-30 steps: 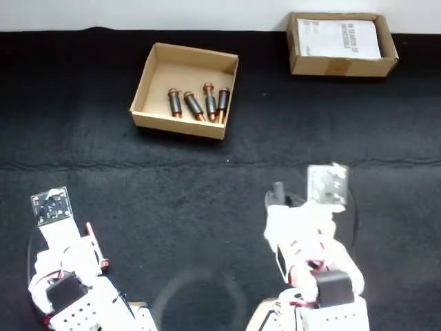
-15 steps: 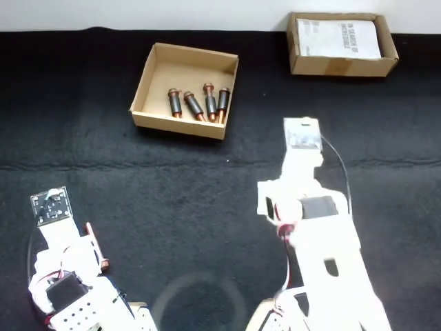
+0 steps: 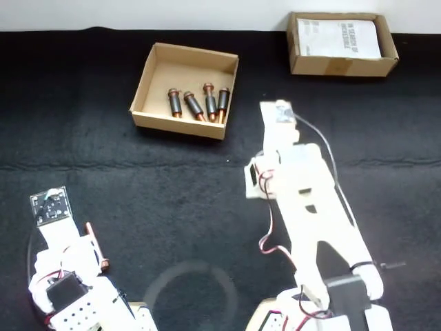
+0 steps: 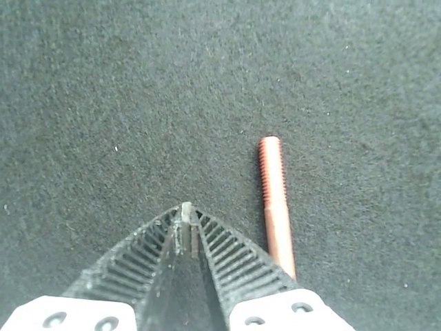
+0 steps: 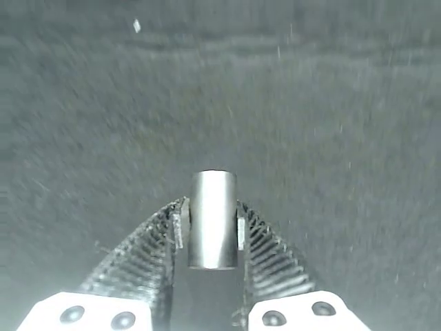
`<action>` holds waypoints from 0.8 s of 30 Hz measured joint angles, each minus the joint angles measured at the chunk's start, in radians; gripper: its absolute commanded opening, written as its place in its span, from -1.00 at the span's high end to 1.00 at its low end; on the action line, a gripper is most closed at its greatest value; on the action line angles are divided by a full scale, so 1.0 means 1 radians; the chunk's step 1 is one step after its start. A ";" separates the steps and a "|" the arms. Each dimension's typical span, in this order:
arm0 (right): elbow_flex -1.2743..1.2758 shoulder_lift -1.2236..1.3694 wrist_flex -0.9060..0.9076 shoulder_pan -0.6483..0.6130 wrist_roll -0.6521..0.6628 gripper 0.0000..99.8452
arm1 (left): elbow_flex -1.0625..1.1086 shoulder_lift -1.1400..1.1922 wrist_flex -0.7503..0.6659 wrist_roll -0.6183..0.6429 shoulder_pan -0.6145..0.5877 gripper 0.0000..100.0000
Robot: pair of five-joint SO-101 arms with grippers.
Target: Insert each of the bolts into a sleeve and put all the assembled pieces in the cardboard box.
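The cardboard box (image 3: 160, 74) stands at the back left of the black mat and holds several bolts fitted in sleeves (image 3: 193, 105). A bare copper bolt (image 3: 94, 243) lies on the mat by the left arm at the front left. In the left wrist view that bolt (image 4: 275, 200) rests just beside my left gripper (image 4: 186, 210), which is shut on nothing. My right gripper (image 5: 211, 207) is shut on a grey metal sleeve (image 5: 213, 221) and holds it above the mat. The right arm (image 3: 303, 200) stretches to mid-table, right of the box.
A second cardboard box (image 3: 342, 66) with a printed sheet inside sits at the back right. The white wall edge runs along the back of the mat. Open black mat lies between the two arms and in front of the boxes.
The right arm has stretched out from the front right toward the table's middle and leftward, carrying the sleeve. The left arm and the bolt have not moved.
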 measured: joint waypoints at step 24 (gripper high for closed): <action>-0.069 0.120 0.008 -0.025 0.000 0.75 | -0.873 0.888 0.315 0.348 0.341 0.75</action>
